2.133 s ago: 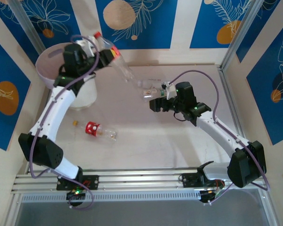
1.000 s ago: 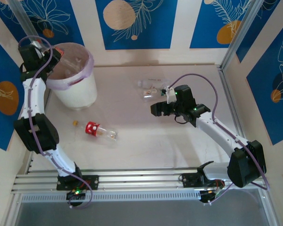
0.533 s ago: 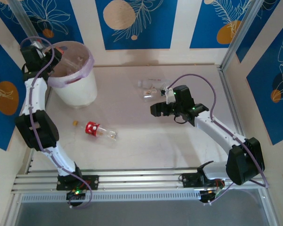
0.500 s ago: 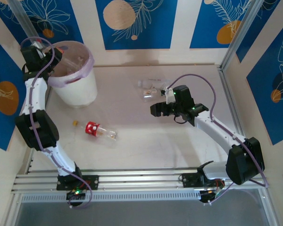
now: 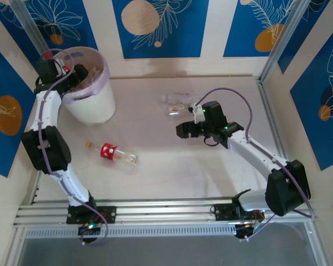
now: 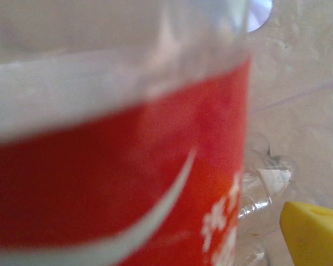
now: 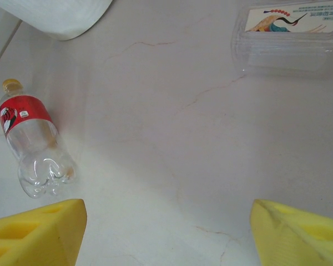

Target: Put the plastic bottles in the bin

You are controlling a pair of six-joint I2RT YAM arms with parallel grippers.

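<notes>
**Edges and open room.** The round white bin with a pale purple bag folded over its rim [image 5: 104, 77] is standing in a far corner, hemmed in by two walls. It is leaving free table only toward the arm bases and the table's middle. The left gripper [image 5: 73, 73] is hanging over the bin's mouth with jaws spread. Its one visible yellow foam pad [image 6: 313, 233] is sitting apart from a red-labelled clear plastic bottle [image 6: 127, 183] seen against the bag lining. The right gripper [image 5: 180, 131] is hovering well apart from the bin, its jaws wide apart over bare table.

**Surroundings.** A second red-labelled clear bottle with a yellowish cap [image 5: 116, 153] is lying on its side near the bin's base, toward the arm bases. A clear flat-sided plastic bottle with a bird-printed label [image 7: 288, 39] is lying farther from the bin.

**Setting.** The pale, faintly veined tabletop [image 5: 172, 172] is being enclosed by cream walls with blue leaf-patterned panels [image 5: 172, 27].
</notes>
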